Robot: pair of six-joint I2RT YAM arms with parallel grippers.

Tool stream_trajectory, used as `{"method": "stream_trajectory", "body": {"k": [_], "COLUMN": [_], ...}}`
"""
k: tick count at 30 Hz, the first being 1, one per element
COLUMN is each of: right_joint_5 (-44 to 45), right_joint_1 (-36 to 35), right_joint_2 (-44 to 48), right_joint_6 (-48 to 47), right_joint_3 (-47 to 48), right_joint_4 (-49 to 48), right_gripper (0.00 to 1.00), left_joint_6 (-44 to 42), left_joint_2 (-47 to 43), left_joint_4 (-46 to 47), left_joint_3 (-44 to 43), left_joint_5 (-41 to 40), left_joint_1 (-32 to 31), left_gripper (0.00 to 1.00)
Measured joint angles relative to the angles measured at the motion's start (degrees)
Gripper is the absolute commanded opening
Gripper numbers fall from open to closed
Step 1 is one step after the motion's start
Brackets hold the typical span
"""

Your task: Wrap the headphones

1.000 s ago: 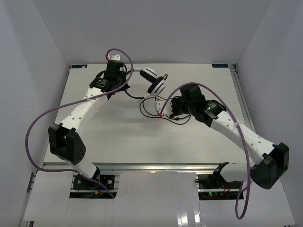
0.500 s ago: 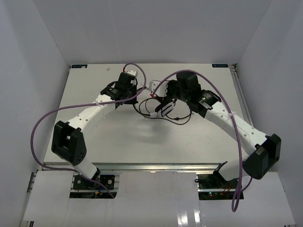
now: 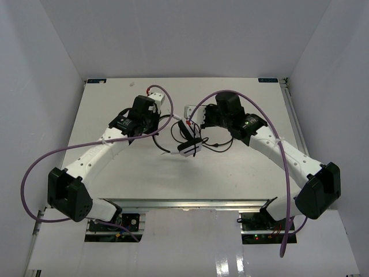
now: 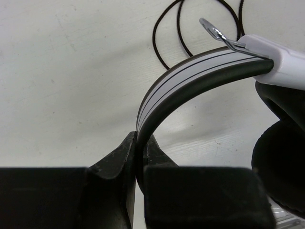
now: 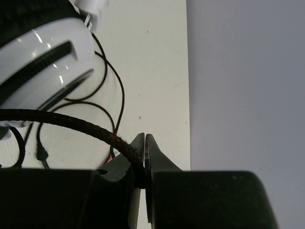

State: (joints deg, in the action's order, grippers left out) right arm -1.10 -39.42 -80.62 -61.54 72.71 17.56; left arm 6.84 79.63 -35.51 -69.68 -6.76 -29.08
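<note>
The headphones (image 3: 191,148) hang between my two grippers over the middle of the table. My left gripper (image 3: 165,119) is shut on the black-and-grey headband (image 4: 190,71), which runs up out of the jaws (image 4: 139,143). A black ear pad (image 4: 281,167) shows at the right of the left wrist view. My right gripper (image 3: 196,118) is shut on the thin braided black cord (image 5: 71,121), pinched at the jaw tips (image 5: 145,152). A white earcup (image 5: 43,62) sits just above the cord in the right wrist view. Loose loops of cord (image 3: 216,141) lie on the table.
White table (image 3: 115,167) with grey walls on three sides. Thick purple robot cables (image 3: 230,95) arch over both arms. In the right wrist view the table's edge against the wall (image 5: 187,71) is close to the gripper.
The left gripper has carried the headphones from the far middle toward the table centre. The right gripper has moved up and in with the cord, close to the left gripper.
</note>
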Motion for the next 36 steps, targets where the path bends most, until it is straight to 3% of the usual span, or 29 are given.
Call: {"method": "stream_trajectory", "body": {"k": [8, 13, 20, 29, 36], "right_joint_5": [-9.21, -13.24, -8.58, -0.26, -2.45], "right_joint_1": [-0.34, -1.19, -5.36, -4.50, -0.68], "right_joint_2": [-0.37, -0.30, 0.64, -1.17, -2.78], "right_joint_6": [4.47, 7.69, 8.14, 8.07, 9.36], "right_joint_3": [3.76, 3.85, -2.64, -2.63, -1.98], "right_joint_4": [2.25, 1.91, -1.01, -7.34, -7.19], "right_gripper": [0.08, 0.08, 0.08, 0.08, 0.08], "left_joint_6": [0.62, 4.67, 8.22, 7.48, 6.12], "left_joint_2": [1.27, 3.70, 4.94, 1.55, -4.77], "left_joint_4": [1.36, 3.33, 6.15, 10.96, 12.47], "left_joint_3": [1.56, 1.56, 1.52, 5.14, 9.67], "left_joint_5": [5.98, 5.63, 6.72, 15.15, 18.79], "left_joint_1": [-0.96, -1.84, -2.17, -2.95, -2.98], "left_gripper": [0.00, 0.00, 0.00, 0.00, 0.00]}}
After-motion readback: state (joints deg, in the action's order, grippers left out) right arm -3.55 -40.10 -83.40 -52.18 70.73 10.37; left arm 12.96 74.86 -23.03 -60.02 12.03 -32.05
